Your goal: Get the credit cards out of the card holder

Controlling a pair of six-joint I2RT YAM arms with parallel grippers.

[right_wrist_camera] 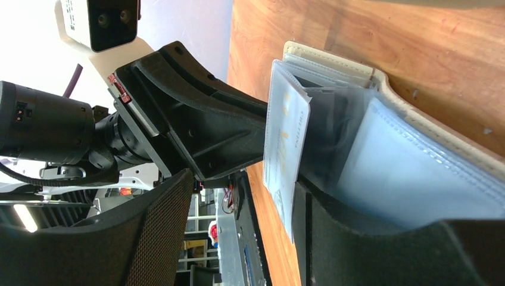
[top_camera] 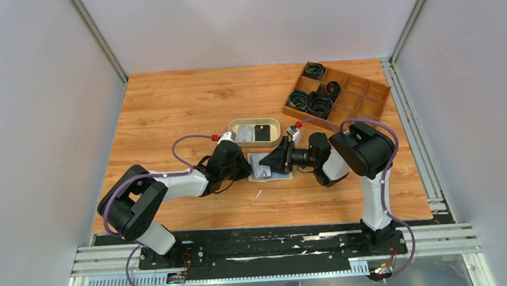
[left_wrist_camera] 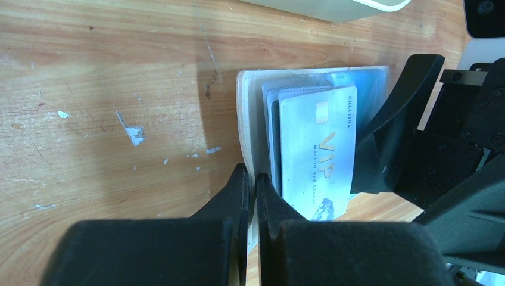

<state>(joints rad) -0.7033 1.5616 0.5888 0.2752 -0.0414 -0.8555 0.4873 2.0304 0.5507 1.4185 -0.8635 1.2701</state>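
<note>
The left gripper (left_wrist_camera: 253, 199) pinches the card holder (left_wrist_camera: 247, 107) to anchor it, while the right gripper (right_wrist_camera: 241, 185) straddles 1 credit card (right_wrist_camera: 286, 137), jaws apparently not yet clamped.

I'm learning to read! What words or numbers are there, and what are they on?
"VIP": gold letters on the pale blue plastic card in the cream bifold card holder.
"MALSON NEW CENTURY", roughly: smaller, beside it on the same card.
Small print along the card's edge: "CHLITINA".
</note>
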